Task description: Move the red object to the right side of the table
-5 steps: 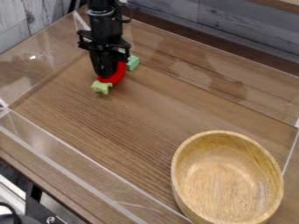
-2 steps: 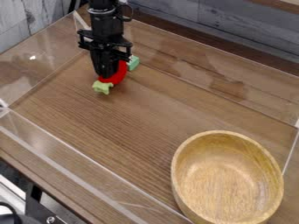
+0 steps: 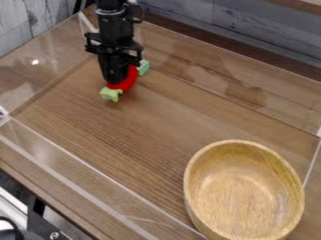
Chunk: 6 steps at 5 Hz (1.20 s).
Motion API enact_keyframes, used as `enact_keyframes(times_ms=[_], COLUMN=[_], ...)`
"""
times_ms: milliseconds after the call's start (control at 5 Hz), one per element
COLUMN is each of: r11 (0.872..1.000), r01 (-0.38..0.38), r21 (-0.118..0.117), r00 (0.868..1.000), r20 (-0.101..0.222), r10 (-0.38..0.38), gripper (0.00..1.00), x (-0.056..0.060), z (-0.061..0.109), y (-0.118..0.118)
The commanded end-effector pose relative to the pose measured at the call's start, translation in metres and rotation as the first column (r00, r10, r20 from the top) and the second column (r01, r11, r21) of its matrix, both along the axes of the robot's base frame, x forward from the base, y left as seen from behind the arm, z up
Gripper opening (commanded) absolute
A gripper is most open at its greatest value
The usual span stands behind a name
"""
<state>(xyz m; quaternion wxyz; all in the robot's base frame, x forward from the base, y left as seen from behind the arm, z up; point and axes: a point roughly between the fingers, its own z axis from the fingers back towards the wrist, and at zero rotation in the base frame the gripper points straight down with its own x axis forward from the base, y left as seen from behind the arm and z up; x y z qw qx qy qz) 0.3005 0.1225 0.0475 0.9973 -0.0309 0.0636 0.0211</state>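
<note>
The red object is a small bright-red rounded toy with a pale green stub at its lower left end. It lies at the back left of the brown wood-grain table. My black gripper points straight down right over it, and its fingers are shut on the red object. The fingertips hide much of the toy's top. A flat green block peeks out just behind the gripper to the right.
A large wooden bowl sits at the front right corner. Low clear acrylic walls border the tabletop along the front and left. Bare wood lies between the gripper and the bowl.
</note>
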Motion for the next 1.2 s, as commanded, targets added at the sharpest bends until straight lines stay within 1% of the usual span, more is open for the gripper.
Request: enact_keyframes(times_ms=[0, 200, 400, 600, 800, 1000], r11=[0.999, 0.999, 0.999, 0.999, 0.996, 0.994], r01=[0.011, 0.019, 0.027, 0.048, 0.085, 0.112], r21=[0.041, 0.043, 0.03, 0.021, 0.011, -0.007], r00=[0.996, 0.996, 0.995, 0.994, 0.992, 0.989], r20=[0.09, 0.082, 0.091, 0.097, 0.097, 0.098], r10=[-0.015, -0.022, -0.03, -0.049, -0.086, -0.111], gripper=[0.0, 0.0, 0.0, 0.0, 0.0, 0.0], x=[0.014, 0.014, 0.021, 0.032, 0.044, 0.057], z=[0.03, 0.027, 0.037, 0.042, 0.041, 0.043], y=[0.001, -0.001, -0.012, -0.03, -0.058, -0.093])
